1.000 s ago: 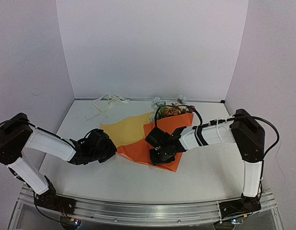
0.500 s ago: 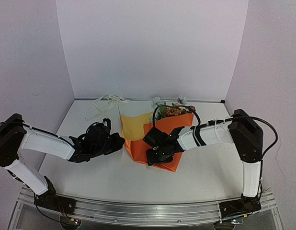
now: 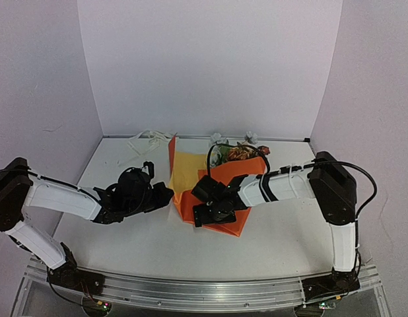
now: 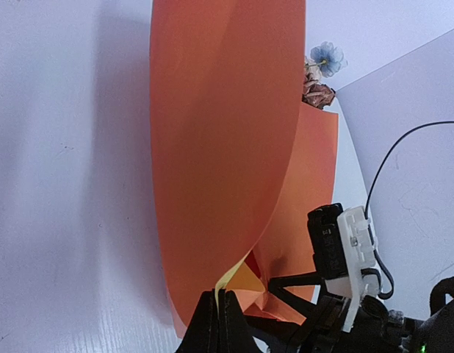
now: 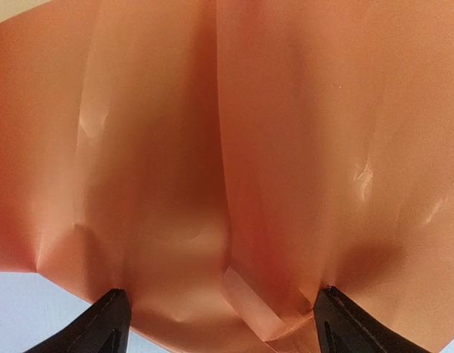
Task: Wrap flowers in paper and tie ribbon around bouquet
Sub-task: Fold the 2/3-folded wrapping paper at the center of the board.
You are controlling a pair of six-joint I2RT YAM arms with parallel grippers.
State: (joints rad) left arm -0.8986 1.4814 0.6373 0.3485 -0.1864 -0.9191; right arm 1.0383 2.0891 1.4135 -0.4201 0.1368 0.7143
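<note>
Two-handed, mid-frame: pinches raised flap of paper (image 4: 220, 147) in clenched left gripper (image 4: 218, 300), holds right gripper (image 5: 220, 309) splayed wide over orange fold.

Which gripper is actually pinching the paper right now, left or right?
The left gripper: it is shut on an edge of the paper, holding that flap upright. The right gripper has its fingers wide apart over the folded orange side.

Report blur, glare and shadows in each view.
Top external: evenly lit, only soft shadows on the table. Left wrist: sharp, the raised paper shading the table beside it. Right wrist: the paper fills the frame, soft and out of focus, with pale sheen patches.
</note>
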